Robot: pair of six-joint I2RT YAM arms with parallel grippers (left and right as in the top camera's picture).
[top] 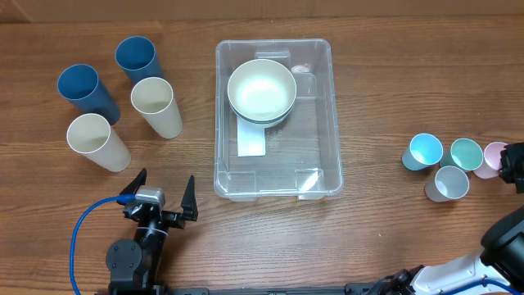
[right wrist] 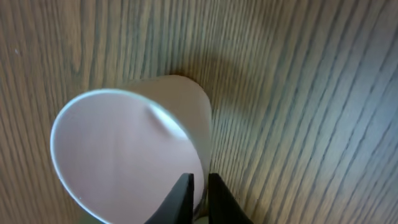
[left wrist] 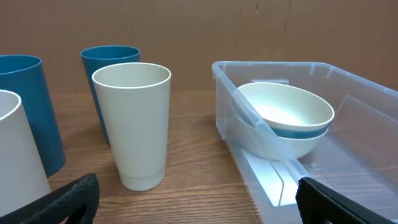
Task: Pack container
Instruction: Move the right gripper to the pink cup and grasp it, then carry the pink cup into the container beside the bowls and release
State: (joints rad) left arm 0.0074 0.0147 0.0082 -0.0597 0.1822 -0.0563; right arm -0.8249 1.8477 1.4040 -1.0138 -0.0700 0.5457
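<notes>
The clear container (top: 336, 123) stands mid-table with a white label on its base. It holds three stacked bowls (top: 262, 88), cream over blue over cream, at its far end. In the left wrist view the container wall (left wrist: 231, 102) and the bowls (left wrist: 286, 112) are on the right. My left gripper (top: 165, 178) is open and empty near the front left, before a cream cup (left wrist: 134, 124). My right gripper (top: 514, 164) is at the far right edge. In the right wrist view its fingers (right wrist: 198, 180) are pinched over the rim of a small pink cup (right wrist: 118, 149), which also shows in the overhead view (top: 494, 157).
Two tall blue cups (top: 86, 90) (top: 137, 59) and two tall cream cups (top: 155, 105) (top: 97, 141) stand at the left. Small light blue (top: 424, 151), teal (top: 466, 153) and grey (top: 449, 183) cups stand beside the pink one at the right.
</notes>
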